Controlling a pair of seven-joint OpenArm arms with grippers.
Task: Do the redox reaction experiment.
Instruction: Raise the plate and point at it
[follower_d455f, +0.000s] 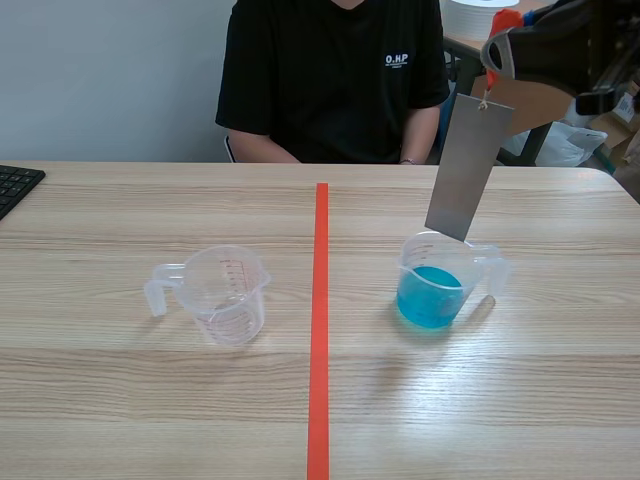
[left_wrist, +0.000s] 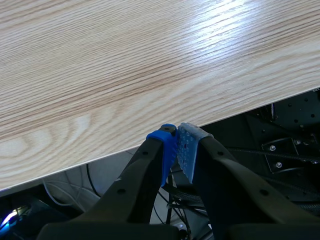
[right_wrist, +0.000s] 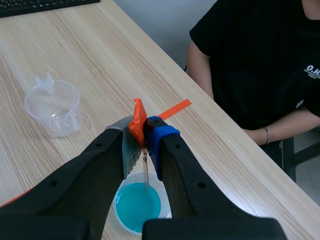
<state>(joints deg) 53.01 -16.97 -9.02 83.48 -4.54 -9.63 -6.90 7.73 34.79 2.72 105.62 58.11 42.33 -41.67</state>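
Observation:
A clear cup of blue liquid (follower_d455f: 432, 295) stands right of the tape line; in the right wrist view the blue liquid cup (right_wrist: 138, 206) lies directly beneath my fingers. My right gripper (follower_d455f: 497, 45) is raised at the upper right, shut on an orange-red tag (right_wrist: 138, 121). From the tag a grey metal strip (follower_d455f: 468, 165) hangs on a thread, its lower end just above the cup's far rim. An empty clear measuring cup (follower_d455f: 222, 293) stands left of the line, and this empty cup (right_wrist: 53, 107) shows ahead of the right gripper. My left gripper (left_wrist: 176, 145) is shut on nothing, at the table's edge.
A person in a black shirt (follower_d455f: 330, 75) sits across the table, forearm (right_wrist: 260, 132) resting at the far edge. A black keyboard (follower_d455f: 15, 185) lies at the far left. An orange-red tape line (follower_d455f: 319, 320) splits the wooden table (follower_d455f: 120, 400).

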